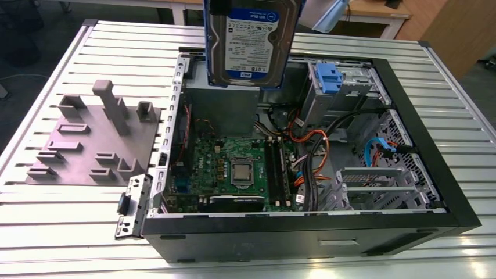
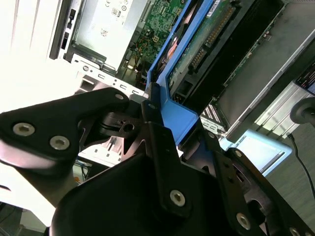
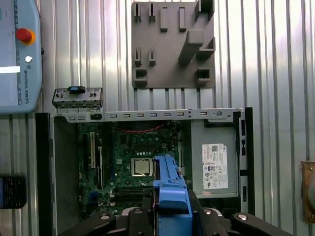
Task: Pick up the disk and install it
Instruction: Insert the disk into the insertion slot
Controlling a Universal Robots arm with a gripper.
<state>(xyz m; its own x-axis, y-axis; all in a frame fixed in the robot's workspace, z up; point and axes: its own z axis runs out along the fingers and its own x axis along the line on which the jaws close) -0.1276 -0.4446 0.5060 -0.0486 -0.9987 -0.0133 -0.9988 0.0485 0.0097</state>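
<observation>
- Exterior view: the disk (image 1: 250, 43), upright with its label face showing and a blue carrier frame along its edges, raised in the air clear above the open computer case (image 1: 434, 174).
- Exterior view: motherboard (image 1: 232, 168), lying in the case floor below the disk.
- Exterior view: grey fixture plate (image 1: 85, 145), on the slatted tabletop (image 1: 62, 232), just beside the case on the exterior view's left.
- Second wrist view: gripper (image 2: 179, 125), closed on the disk's blue frame with a black finger (image 2: 153, 115) pressed to each side. The disk is seen nearly edge-on, and the case interior lies beneath the gripper.
- First wrist view: the blue frame edge juts out from between the clamped fingers, with the motherboard directly below the gripper.
- First wrist view: grey metal box (image 3: 216, 162) with a white sticker, inside the case, off to one side beneath the gripper.
- First wrist view: teach pendant (image 3: 17, 54), on the tabletop, well apart from the gripper.
</observation>
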